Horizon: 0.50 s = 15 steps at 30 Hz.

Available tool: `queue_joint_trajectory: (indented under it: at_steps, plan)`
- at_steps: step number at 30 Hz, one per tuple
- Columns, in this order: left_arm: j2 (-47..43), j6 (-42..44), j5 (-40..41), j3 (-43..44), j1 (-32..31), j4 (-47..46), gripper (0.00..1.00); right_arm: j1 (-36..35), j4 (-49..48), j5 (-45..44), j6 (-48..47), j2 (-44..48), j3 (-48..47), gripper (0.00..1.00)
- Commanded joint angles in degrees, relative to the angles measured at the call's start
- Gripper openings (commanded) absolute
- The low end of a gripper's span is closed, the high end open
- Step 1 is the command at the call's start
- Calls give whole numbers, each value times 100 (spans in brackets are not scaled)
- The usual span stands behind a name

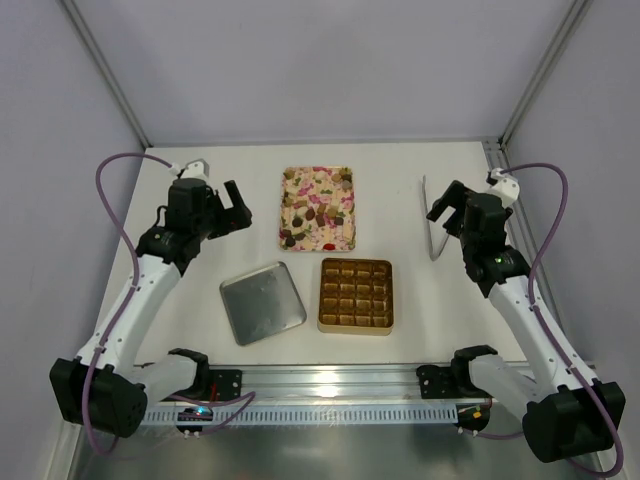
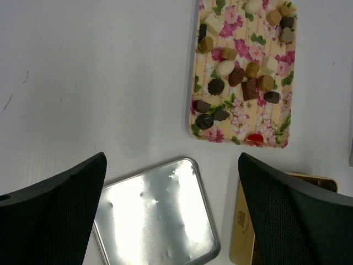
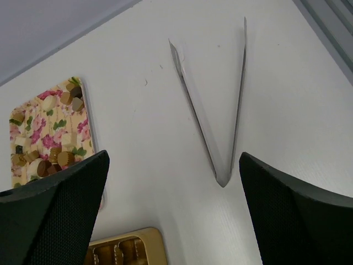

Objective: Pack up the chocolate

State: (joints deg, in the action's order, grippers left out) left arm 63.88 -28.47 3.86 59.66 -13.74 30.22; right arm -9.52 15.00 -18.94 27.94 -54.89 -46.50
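The chocolate (image 1: 318,205) lies as several small brown, cream and red pieces on a pink-and-cream floral tray (image 1: 283,205) at the back middle of the table. In the left wrist view the chocolate (image 2: 237,76) sits on the tray (image 2: 231,124) ahead and to the right. My left gripper (image 1: 238,205) hangs open left of the tray, holding nothing. My right gripper (image 1: 443,203) hangs open to the tray's right, over metal tongs (image 1: 430,218), also holding nothing. The left gripper (image 2: 172,212) and the right gripper (image 3: 174,215) both show wide-apart black fingers.
A gold-brown box (image 1: 322,295) with grid cells sits in front of the tray. A silver lid (image 1: 262,301) lies flat to its left, below the left gripper (image 2: 154,221). The tongs (image 3: 220,110) lie open in a V. The table's right rail (image 1: 495,150) is near the right arm.
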Motion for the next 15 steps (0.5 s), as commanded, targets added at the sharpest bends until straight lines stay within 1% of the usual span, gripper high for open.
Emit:
queue_joint_trajectory:
  at_steps: [1,4,5,7,9,10,12,13,15]
  plan:
    - [-174,87,19,2,11,-148,100,-6,2,-198,-201,5,-149,100]
    - [-183,78,10,-7,11,-148,100,3,282,-268,-394,-249,-411,100]
    - [-183,70,1,2,3,-148,100,3,510,-260,-456,-354,-639,100]
    - [-165,61,-8,19,11,-130,100,11,739,-260,-622,-714,-825,100]
    - [-183,69,1,46,11,-95,100,169,846,-163,-746,-1039,-1088,100]
    - [-191,70,-8,55,11,-95,100,248,898,-111,-773,-1372,-1176,100]
    - [-226,61,-25,55,11,-104,100,590,969,336,-878,-1664,-1387,100]
    - [-253,52,-60,55,11,-95,100,713,1039,547,-922,-1978,-1527,100]
    - [-270,43,-113,63,11,-86,100,1081,1118,733,-957,-2287,-1669,100]
